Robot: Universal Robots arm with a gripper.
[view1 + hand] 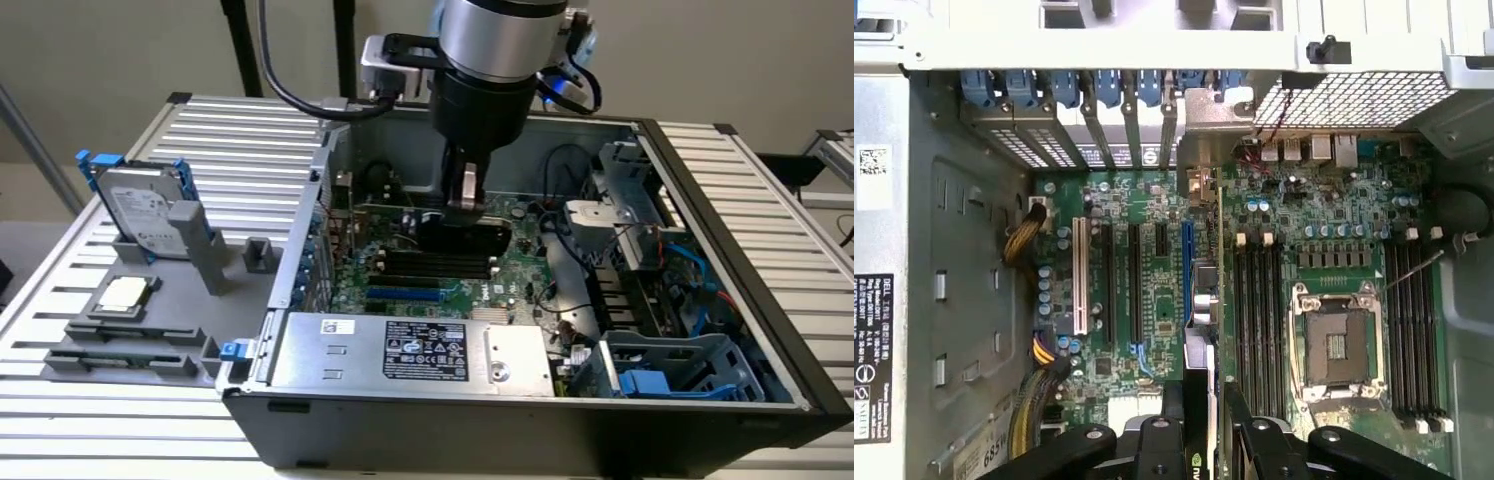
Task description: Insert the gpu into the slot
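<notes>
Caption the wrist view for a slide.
Jaws hold the black-covered graphics card edge-on over the large green motherboard, near its long narrow blue plastic slot.

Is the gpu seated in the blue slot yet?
No, the slot lies bare, and the end effector holds the gpu up clear of it.

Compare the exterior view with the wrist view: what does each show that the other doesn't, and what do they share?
Exterior view adds: the hard drive in its grey stand beside the case, and the blue drive cage. Wrist view adds: the empty CPU socket and a white slot. Shared: the claw gripping the gpu above the motherboard, and the blue slot.
</notes>
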